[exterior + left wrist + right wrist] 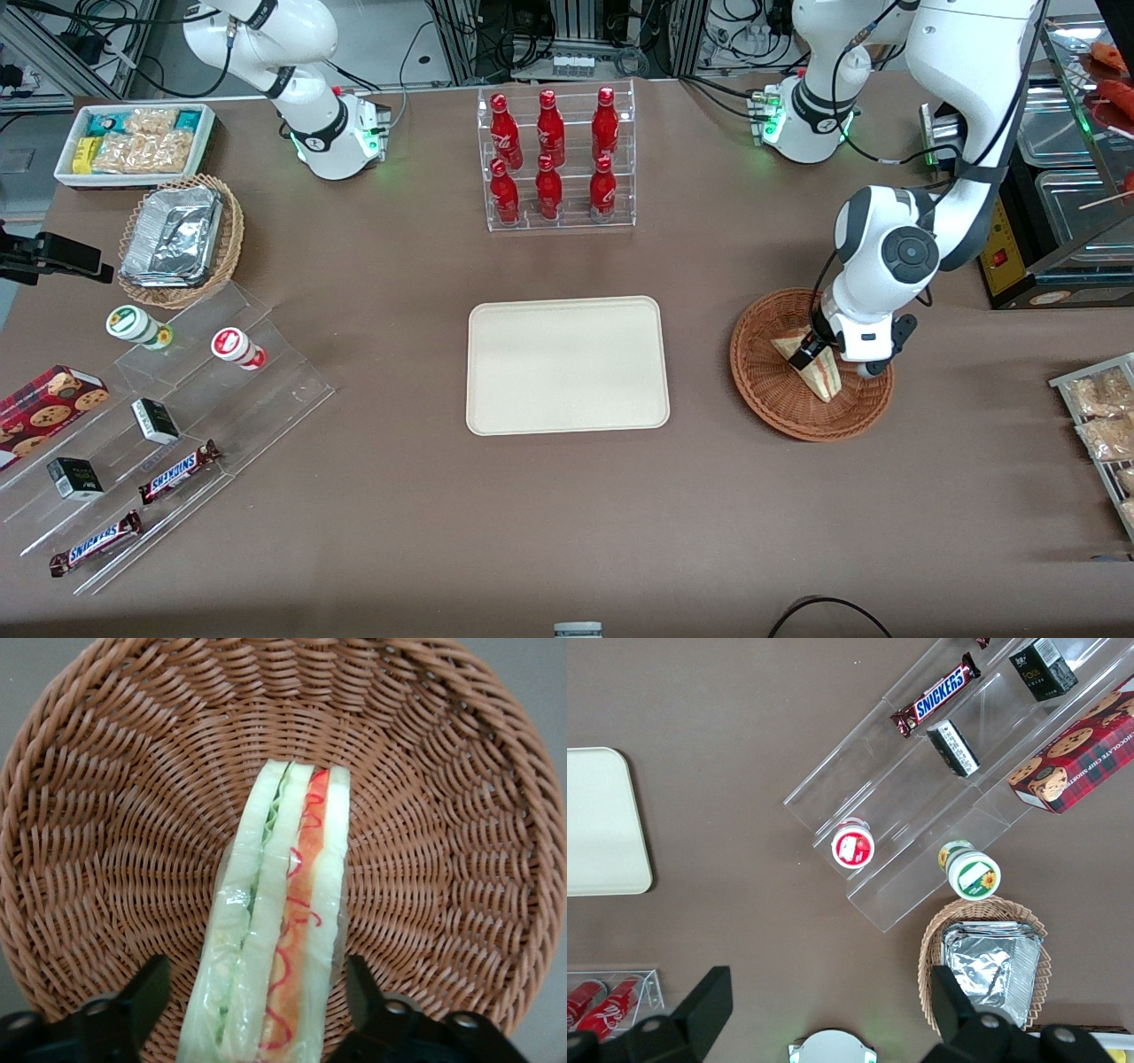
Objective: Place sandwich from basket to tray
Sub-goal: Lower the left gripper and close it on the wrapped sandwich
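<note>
The brown desk point(399, 292) carries everything, and the cream tray point(567, 365) lies flat at its middle, with a rack of red bottles point(555, 159) farther from the front camera. Toward the working arm's end of the desk sits the round woven basket point(771, 399), well apart from the tray. The sandwich point(822, 372) lies in the basket, a wedge whose narrow tip points toward the front camera.

The gripper point(817, 347) is low in the basket, over the wedge's wide end. Its jaws are spread, one on each side of the sandwich; whether they touch it cannot be told.

The front view shows only pale bread and a striped edge, partly covered by the arm. The wrist view shows the sandwich point(279, 921) on edge in clear wrap, with green and orange-red layers running lengthwise between the two dark fingers point(133, 1005); its near end is cut off, as is the rim of the basket point(106, 815).
</note>
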Action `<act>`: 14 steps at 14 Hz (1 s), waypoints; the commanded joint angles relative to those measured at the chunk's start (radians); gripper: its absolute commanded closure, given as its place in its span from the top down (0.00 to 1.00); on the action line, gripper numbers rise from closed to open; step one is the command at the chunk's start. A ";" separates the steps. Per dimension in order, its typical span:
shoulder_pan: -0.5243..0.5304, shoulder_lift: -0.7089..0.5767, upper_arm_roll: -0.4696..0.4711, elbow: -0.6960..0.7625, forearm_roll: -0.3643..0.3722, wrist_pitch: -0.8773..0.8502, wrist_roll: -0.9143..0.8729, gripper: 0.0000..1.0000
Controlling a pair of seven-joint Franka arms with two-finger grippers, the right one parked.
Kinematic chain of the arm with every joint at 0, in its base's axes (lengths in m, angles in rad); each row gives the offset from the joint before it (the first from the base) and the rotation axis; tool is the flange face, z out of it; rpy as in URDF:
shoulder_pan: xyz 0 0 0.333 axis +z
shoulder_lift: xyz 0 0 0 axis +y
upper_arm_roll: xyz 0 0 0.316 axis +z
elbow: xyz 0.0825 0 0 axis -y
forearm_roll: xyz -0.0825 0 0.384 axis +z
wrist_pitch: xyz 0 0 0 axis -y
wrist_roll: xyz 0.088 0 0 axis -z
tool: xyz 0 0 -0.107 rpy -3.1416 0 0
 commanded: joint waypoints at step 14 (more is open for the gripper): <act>-0.140 0.051 0.003 0.360 0.009 -0.391 0.381 0.00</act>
